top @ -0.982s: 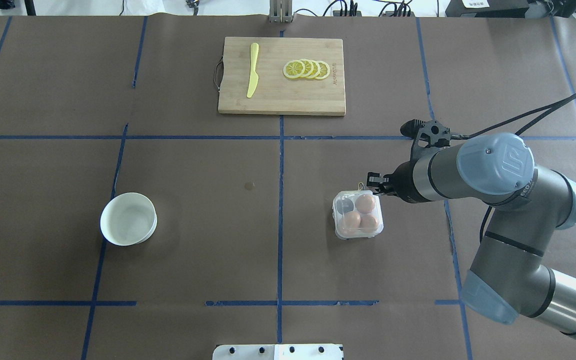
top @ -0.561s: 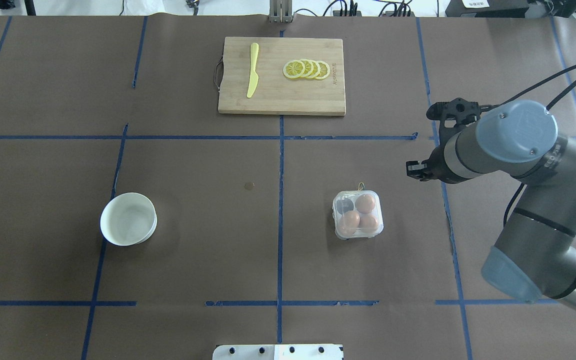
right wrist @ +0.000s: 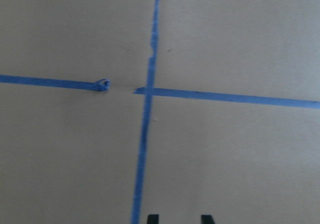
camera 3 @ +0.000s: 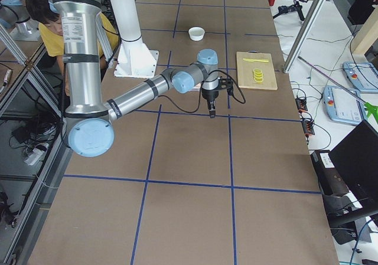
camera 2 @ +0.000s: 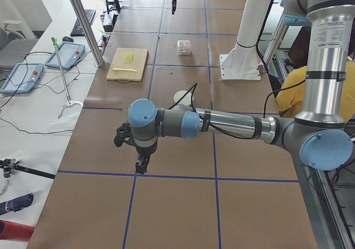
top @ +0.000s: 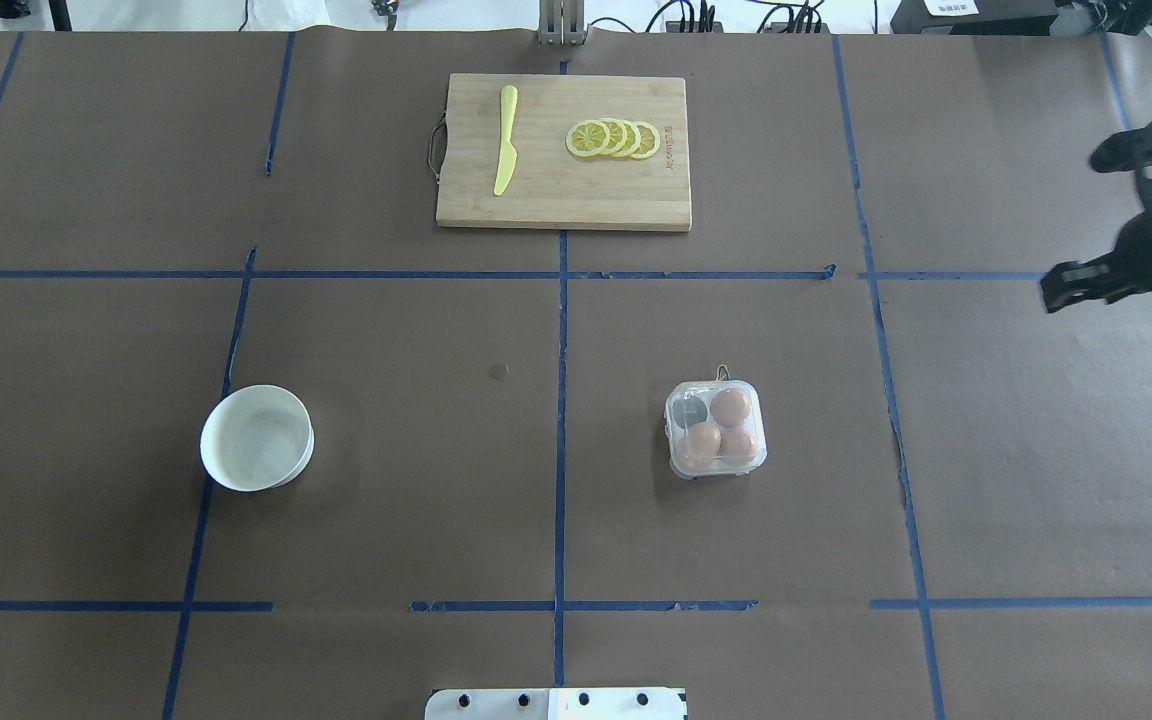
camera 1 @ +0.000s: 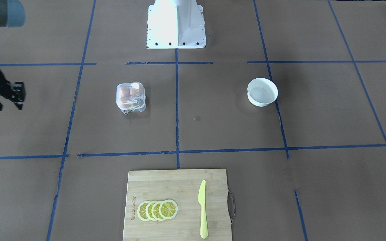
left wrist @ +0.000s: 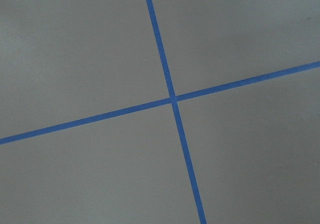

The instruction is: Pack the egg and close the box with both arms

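The clear box [top: 717, 428] stands right of the table's middle with its lid down; it also shows in the front view [camera 1: 131, 97]. Three orange-brown eggs lie in it, one of them the egg [top: 732, 405] at the far right cup; one cup is empty. A yellow string [top: 723, 372] sticks out at its far edge. My right gripper [top: 1061, 292] hangs far right of the box, open and empty [camera 1: 9, 104]; its fingertips [right wrist: 152, 218] show over bare table. My left gripper [camera 2: 141, 166] shows only in the left side view, over bare table far from the box; it is empty, but I cannot tell whether it is open or closed.
A white bowl [top: 257, 438] stands at the left. A wooden cutting board [top: 563, 190] at the far middle carries a yellow knife [top: 505, 140] and lemon slices [top: 614, 138]. The white pedestal [camera 1: 176, 23] is at the robot's side. Blue tape lines cross the brown table.
My right gripper has pulled away from beside the box, moving right and farther off toward the table's right edge. The box and eggs have not moved.
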### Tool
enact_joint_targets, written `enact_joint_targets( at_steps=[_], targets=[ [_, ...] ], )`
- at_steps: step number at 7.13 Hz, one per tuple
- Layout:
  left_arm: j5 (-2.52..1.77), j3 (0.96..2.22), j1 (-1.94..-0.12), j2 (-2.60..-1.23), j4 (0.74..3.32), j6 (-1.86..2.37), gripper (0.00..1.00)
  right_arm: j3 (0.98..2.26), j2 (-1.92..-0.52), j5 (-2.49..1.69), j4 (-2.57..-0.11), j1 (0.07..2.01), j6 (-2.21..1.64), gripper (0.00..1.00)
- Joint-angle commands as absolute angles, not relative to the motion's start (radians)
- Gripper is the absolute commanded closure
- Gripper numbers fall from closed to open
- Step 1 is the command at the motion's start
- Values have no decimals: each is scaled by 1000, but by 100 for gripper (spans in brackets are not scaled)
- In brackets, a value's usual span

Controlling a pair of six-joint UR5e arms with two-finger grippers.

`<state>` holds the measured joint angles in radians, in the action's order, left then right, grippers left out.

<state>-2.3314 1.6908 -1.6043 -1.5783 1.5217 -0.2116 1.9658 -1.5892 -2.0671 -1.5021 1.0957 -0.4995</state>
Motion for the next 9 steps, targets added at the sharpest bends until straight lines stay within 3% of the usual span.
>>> enact_joint_targets(
  at_steps=[1,3,9],
  targets=[
    [-2330,1692,-1601,-1580,1519,-212,0,1820,-1677,-2246,-1506,1411,-98,0],
    [-2329,1668,-1601,-1580,1519,-212,0,1763,-1729,-2263,-1506,1527,41,0],
    [-2329,1674,-1603,-1566,1540,-213,0,1764,-1767,-2330,-1580,1542,31,0]
  ],
)
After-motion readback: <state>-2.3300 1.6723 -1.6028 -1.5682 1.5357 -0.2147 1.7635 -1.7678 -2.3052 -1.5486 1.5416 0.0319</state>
